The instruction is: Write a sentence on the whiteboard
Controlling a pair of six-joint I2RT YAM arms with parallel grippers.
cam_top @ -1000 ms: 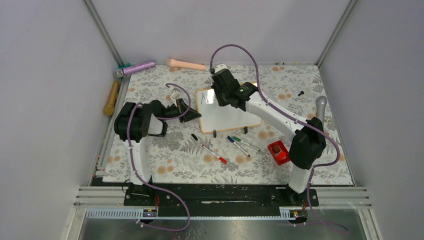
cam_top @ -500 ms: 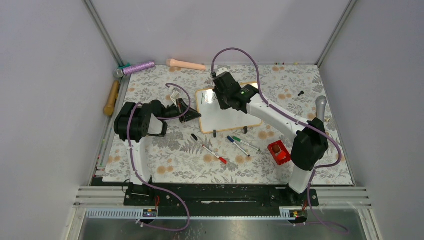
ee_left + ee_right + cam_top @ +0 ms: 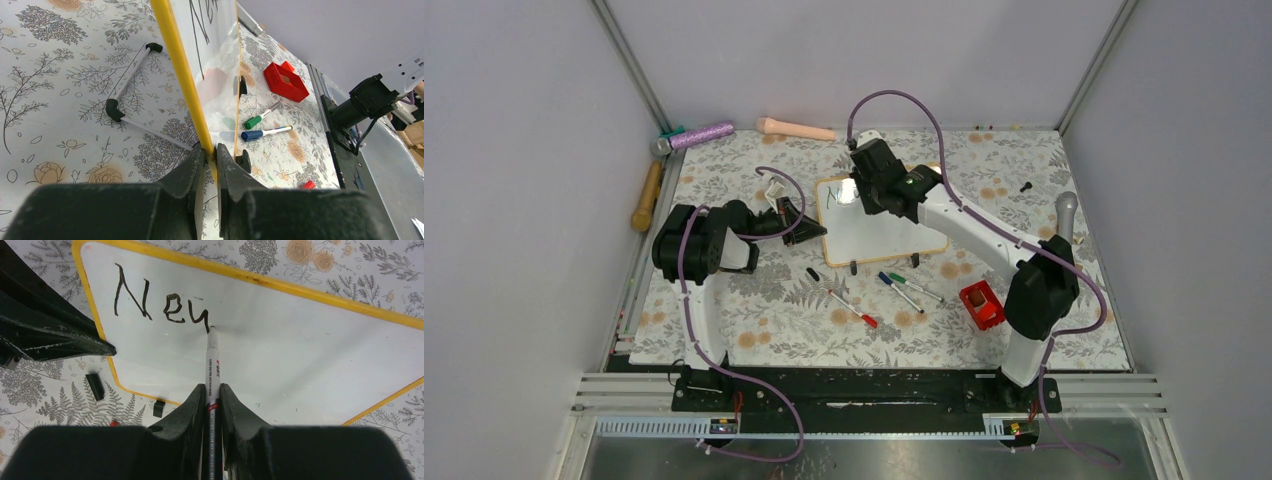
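Note:
The whiteboard stands tilted mid-table, its frame yellow in the wrist views. My left gripper is shut on the whiteboard's left frame edge; it also shows in the top view. My right gripper is shut on a white marker, whose tip touches the board's upper left. It also shows in the top view. The sentence reads "Ne" plus the first half of a "w" in black.
A black cap, a red marker, blue and green markers and an open red box lie near the board's front. A wooden handle and purple stick line the far left edge, and a pink roller lies along the back edge.
My right gripper has shifted slightly over the board's top left while the marker stroke grew. The left arm has not moved.

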